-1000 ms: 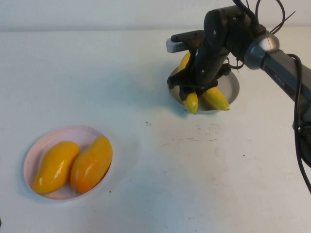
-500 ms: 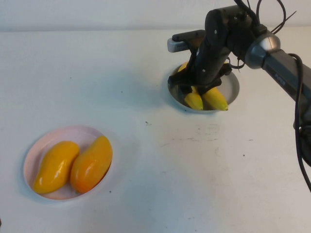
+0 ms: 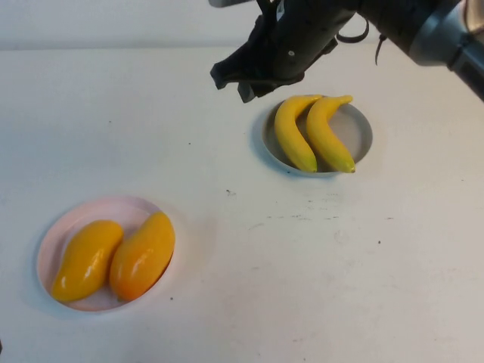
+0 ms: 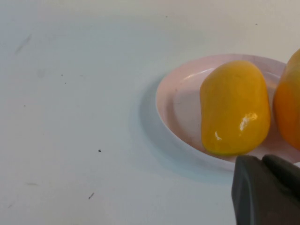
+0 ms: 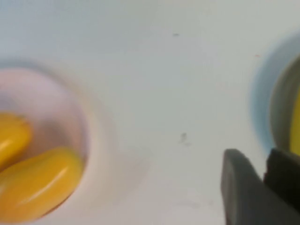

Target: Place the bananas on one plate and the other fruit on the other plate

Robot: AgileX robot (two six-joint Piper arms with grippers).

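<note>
Two yellow bananas [image 3: 291,132] [image 3: 327,132] lie side by side on the grey-blue plate [image 3: 361,128] at the back right. Two mangoes, one yellow [image 3: 87,259] and one with an orange blush [image 3: 142,255], lie on the pale pink plate [image 3: 83,215] at the front left. My right gripper [image 3: 234,79] is raised above the table, left of the grey-blue plate, still closing and empty; its fingers also show in the right wrist view [image 5: 265,187]. My left gripper [image 4: 262,187] is shut and empty beside the pink plate [image 4: 180,101], close to the yellow mango [image 4: 234,107].
The white table [image 3: 318,265] spreads between the two plates with only small dark specks on it. The right arm [image 3: 423,30] reaches in from the back right corner. The right wrist view shows the pink plate [image 5: 65,108] and the grey-blue plate's edge [image 5: 281,108].
My right gripper has let go of the banana, which now lies on the grey-blue plate beside the other. The gripper has risen and moved left, away from the plate.
</note>
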